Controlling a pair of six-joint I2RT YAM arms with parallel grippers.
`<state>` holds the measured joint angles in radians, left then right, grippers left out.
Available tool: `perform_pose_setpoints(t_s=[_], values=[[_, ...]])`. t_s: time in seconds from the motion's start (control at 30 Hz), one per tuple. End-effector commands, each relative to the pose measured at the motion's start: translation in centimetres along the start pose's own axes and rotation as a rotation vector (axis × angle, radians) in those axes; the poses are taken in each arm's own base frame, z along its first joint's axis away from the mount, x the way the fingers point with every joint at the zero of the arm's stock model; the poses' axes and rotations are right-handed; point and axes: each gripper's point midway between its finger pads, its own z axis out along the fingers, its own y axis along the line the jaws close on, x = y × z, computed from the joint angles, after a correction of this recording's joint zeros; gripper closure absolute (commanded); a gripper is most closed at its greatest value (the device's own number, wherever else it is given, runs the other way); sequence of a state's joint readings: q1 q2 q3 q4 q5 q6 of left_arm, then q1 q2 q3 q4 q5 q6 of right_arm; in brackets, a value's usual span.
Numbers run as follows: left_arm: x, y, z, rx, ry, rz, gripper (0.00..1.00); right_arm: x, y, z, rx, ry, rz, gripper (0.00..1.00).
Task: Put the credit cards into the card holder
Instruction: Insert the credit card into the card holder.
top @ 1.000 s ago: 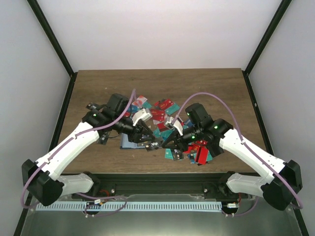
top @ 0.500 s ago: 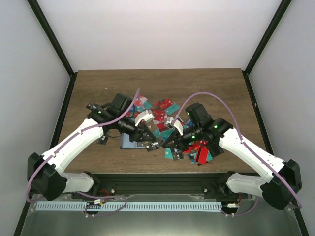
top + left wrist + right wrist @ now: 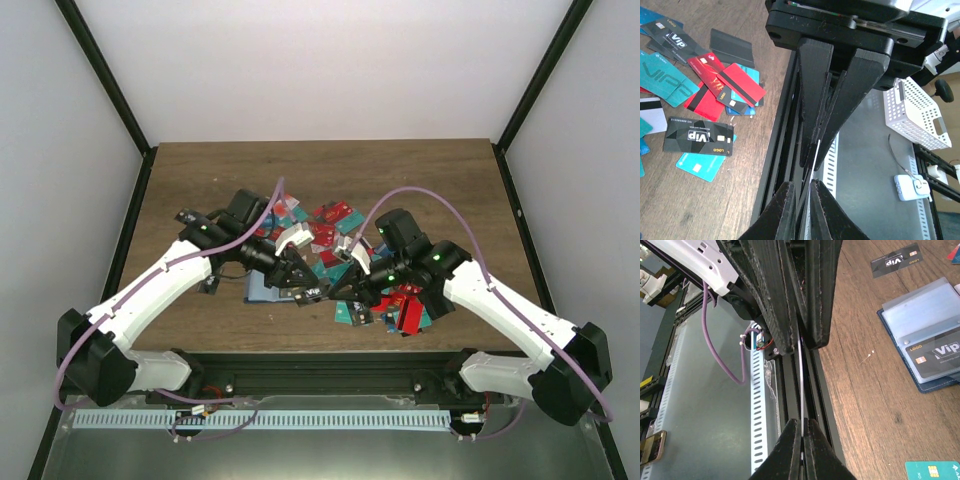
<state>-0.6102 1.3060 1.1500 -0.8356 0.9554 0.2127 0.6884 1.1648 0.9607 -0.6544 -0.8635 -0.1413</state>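
Both arms are bent inward from their bases, with the wrists turned so the grippers meet tip to tip just right of the card holder (image 3: 925, 310).

Right gripper (image 3: 802, 422): fingers clamped on an edge-on card (image 3: 801, 380).

Left gripper (image 3: 801, 184): fingers nearly together, closing on the same card's other end.

The card holder lies open on the table (image 3: 875, 405), with a black VIP card (image 3: 935, 357) in one sleeve.

Loose credit cards (image 3: 335, 235) are scattered beyond and to the right of the card holder.
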Motion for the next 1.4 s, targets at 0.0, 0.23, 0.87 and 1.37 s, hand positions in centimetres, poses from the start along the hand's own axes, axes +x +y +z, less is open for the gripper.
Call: perform_pose_setpoints(t_s=[0.0, 0.23, 0.87, 1.37], values=[[-0.7, -1.0, 0.0, 0.049, -0.028, 0.038, 0.88, -2.0, 0.7, -0.7, -0.002, -0.06, -0.057, 0.99], [-0.4, -1.3, 0.0, 0.065, -0.039, 0.04, 0.96, -2.0, 1.0, -0.8, -0.014, -0.066, -0.055, 0.99], [-10.7, 3.5, -7.7, -0.224, -0.537, -0.245, 0.96, -5.4, -3.3, -5.5, 0.089, -0.539, 0.296, 0.14], [-14.6, 1.9, -10.6, -0.007, -0.83, -0.382, 0.96, -13.1, -2.5, -8.2, -0.166, -0.874, 0.394, 0.28]])
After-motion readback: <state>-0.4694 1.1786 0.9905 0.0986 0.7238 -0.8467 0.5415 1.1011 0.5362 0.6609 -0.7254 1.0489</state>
